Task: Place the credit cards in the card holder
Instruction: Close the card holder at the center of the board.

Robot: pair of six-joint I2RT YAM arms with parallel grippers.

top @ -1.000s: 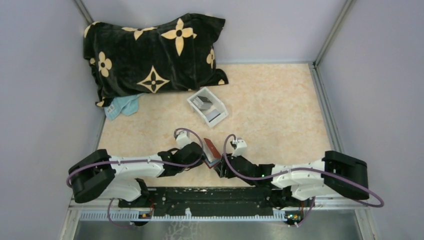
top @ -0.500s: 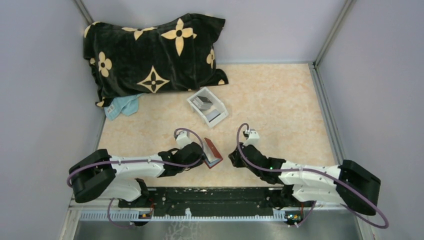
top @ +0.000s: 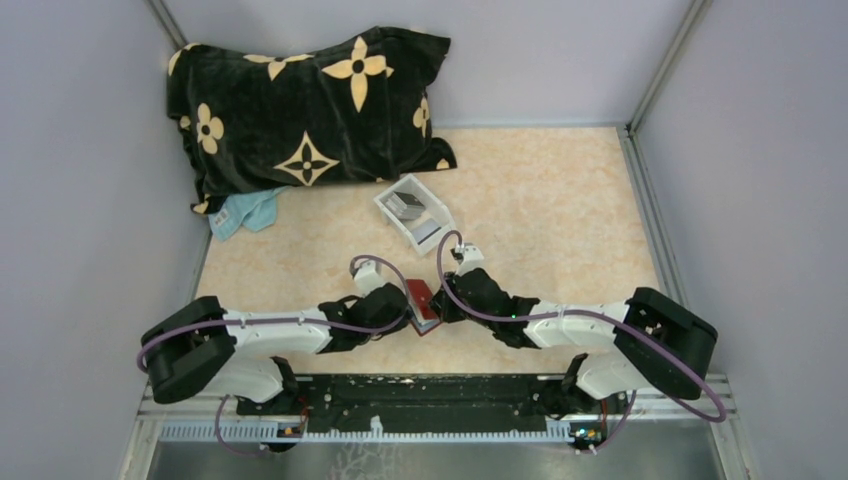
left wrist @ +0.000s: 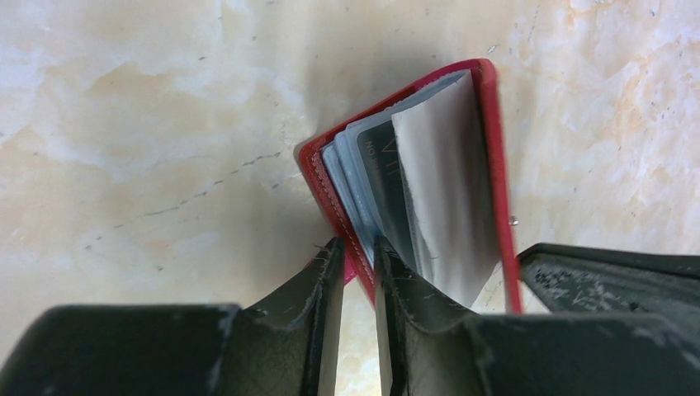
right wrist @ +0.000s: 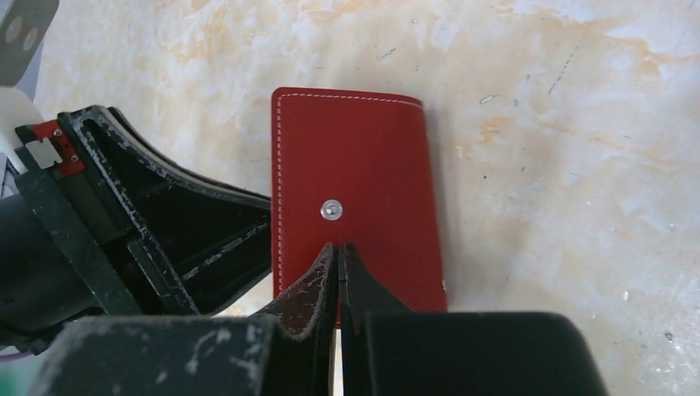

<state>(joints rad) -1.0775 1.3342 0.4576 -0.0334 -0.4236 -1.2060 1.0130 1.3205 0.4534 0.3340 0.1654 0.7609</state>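
Grey walls (top: 90, 250) close in a marbled beige table (top: 560, 200). From the top view, you have a black flowered pillow (top: 300, 110) in the far left corner, a blue cloth (top: 245, 212) at its near edge, and a white tray (top: 381, 206) mid-table. Both arms meet near the front edge, where the red holder (top: 421, 305) sits between your left gripper (top: 400, 306) and right gripper (top: 441, 304).

On the left wrist camera, the left gripper (left wrist: 359, 252) pinches one red cover of the holder (left wrist: 494, 157) between its fingers. The holder stands partly open on its edge over the table (left wrist: 148, 124). Grey and silver cards (left wrist: 413, 190) sit inside it, fanned slightly.

On the right wrist camera, you look down on the holder's (right wrist: 363, 165) red outer face, with a metal stud (right wrist: 332, 209) near its middle. The right gripper (right wrist: 338, 252) has its fingers pressed together, with nothing between them. Their tips are just below the stud, and they seem to rest on the cover, though you cannot be sure of contact. The left gripper (right wrist: 173, 231) reaches in from the left side.
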